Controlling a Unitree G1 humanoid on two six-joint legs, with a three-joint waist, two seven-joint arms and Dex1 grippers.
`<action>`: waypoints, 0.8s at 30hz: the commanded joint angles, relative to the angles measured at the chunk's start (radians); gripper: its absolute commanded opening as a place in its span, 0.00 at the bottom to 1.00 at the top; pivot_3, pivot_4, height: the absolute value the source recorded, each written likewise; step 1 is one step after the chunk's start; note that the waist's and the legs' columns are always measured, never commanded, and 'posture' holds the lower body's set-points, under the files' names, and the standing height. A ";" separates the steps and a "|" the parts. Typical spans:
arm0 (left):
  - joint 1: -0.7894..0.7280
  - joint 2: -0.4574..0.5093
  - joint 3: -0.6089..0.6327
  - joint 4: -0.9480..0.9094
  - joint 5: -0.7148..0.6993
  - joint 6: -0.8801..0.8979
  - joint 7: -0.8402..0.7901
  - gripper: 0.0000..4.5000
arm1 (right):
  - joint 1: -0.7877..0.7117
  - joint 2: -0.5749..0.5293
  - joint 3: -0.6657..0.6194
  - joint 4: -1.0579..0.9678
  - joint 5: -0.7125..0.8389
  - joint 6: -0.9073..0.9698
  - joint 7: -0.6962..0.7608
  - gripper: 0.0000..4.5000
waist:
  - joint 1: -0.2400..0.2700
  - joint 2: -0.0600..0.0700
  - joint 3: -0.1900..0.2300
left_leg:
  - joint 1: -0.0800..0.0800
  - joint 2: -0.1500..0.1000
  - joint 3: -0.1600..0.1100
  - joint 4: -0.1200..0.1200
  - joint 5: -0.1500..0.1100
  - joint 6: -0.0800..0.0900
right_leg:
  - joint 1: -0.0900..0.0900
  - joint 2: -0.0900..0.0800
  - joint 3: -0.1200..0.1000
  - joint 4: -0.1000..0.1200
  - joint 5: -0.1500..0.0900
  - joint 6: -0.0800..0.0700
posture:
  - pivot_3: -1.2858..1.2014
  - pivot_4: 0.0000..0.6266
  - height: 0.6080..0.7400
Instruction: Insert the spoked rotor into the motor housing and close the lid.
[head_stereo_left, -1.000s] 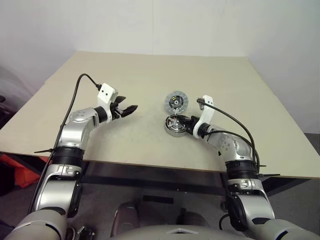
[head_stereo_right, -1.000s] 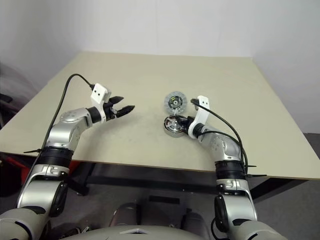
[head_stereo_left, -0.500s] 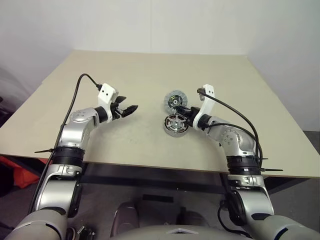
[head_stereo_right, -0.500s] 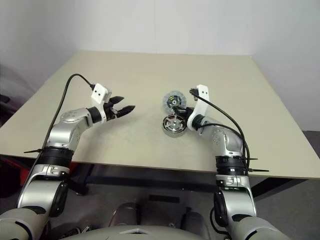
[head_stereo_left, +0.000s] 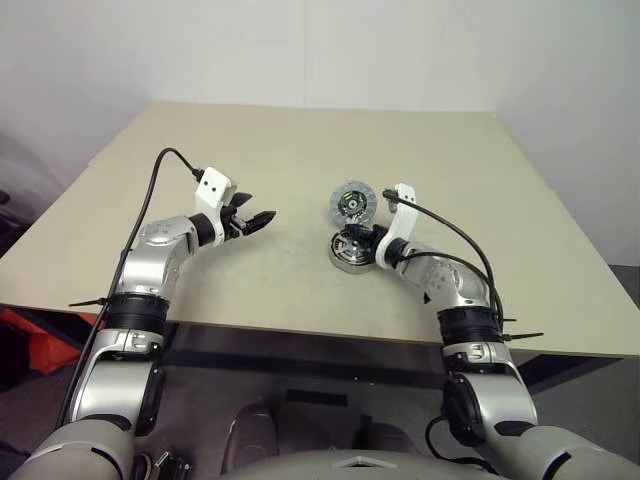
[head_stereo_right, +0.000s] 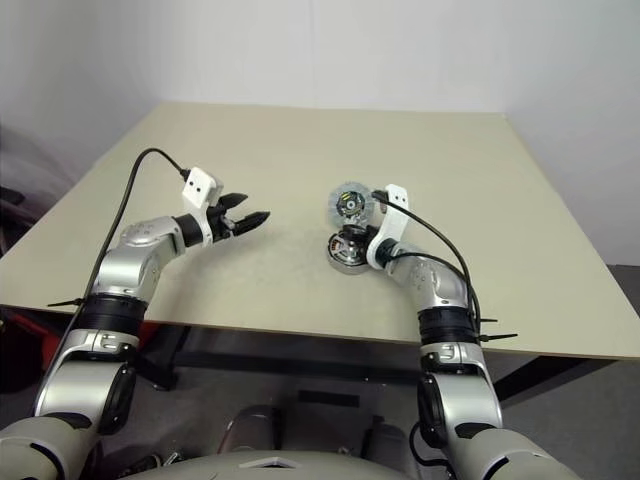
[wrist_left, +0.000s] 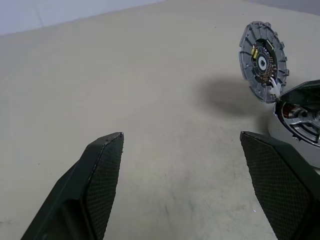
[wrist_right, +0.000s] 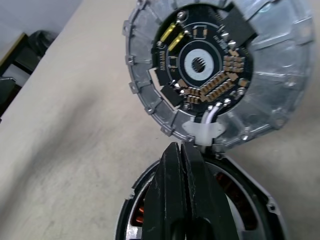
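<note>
While the left pincer (head_stereo_left: 262, 218) gapes, the right pincer (wrist_right: 182, 150), pressed together, overhangs the motor housing (head_stereo_left: 349, 250).

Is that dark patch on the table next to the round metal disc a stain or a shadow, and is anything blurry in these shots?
Left wrist view: the dark patch is a soft shadow cast by the lid, which stands tilted up; the lid is crisp. Right wrist view: the shut right pincer is close to the lens and slightly soft, while the lid's circuit board is sharp. Head views: even light, no glare on the table.
</note>
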 joint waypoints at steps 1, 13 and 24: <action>-0.013 0.001 0.006 -0.031 -0.006 -0.011 0.002 0.88 | -0.011 -0.015 -0.030 -0.117 0.049 0.035 0.011 0.00 | 0.000 0.000 0.000 | -0.001 0.000 0.000 0.000 0.000 0.000 | -0.001 0.000 0.000 0.000 0.000 0.000 | 0.52 0.00 1.00; -0.008 -0.008 0.005 -0.028 -0.005 -0.015 0.003 0.88 | 0.066 -0.303 0.115 -0.308 -0.083 -0.082 0.243 0.00 | 0.004 0.000 0.001 | -0.003 0.000 0.000 0.000 0.000 0.001 | -0.001 0.000 0.000 -0.002 0.000 0.000 | 0.52 0.00 1.00; -0.028 -0.024 -0.005 0.004 0.004 -0.031 -0.001 0.88 | -0.022 -0.623 0.341 -0.258 -0.292 -0.512 0.756 0.51 | -0.002 0.002 0.002 | -0.002 0.000 0.000 0.002 -0.004 0.007 | -0.001 0.001 0.000 -0.002 0.000 0.000 | 0.52 0.00 1.00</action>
